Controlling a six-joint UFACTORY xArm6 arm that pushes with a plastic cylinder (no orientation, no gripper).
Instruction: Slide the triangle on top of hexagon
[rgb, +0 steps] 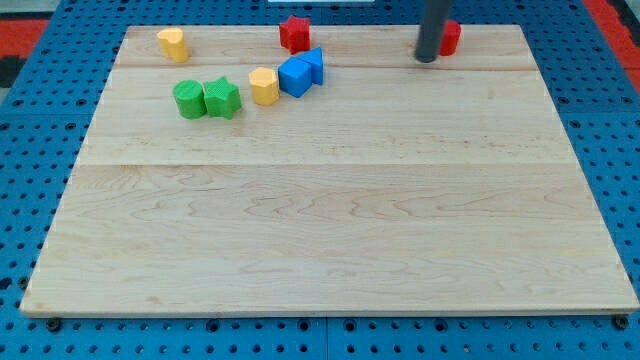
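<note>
A blue triangle block (315, 63) lies near the view's top, left of centre, touching a blue cube (295, 77) on its lower left. A yellow hexagon (264, 86) sits just left of the blue cube, touching it or nearly so. My tip (427, 59) rests on the board at the view's top right, well to the right of the blue triangle. The rod partly hides a red block (451, 37) just behind it; that block's shape is unclear.
A red star (294, 33) sits at the top edge above the blue blocks. A second yellow block (172, 44) is at the top left. A green round block (188, 98) and a green star (222, 97) touch, left of the hexagon. Blue pegboard (40, 150) surrounds the wooden board (330, 230).
</note>
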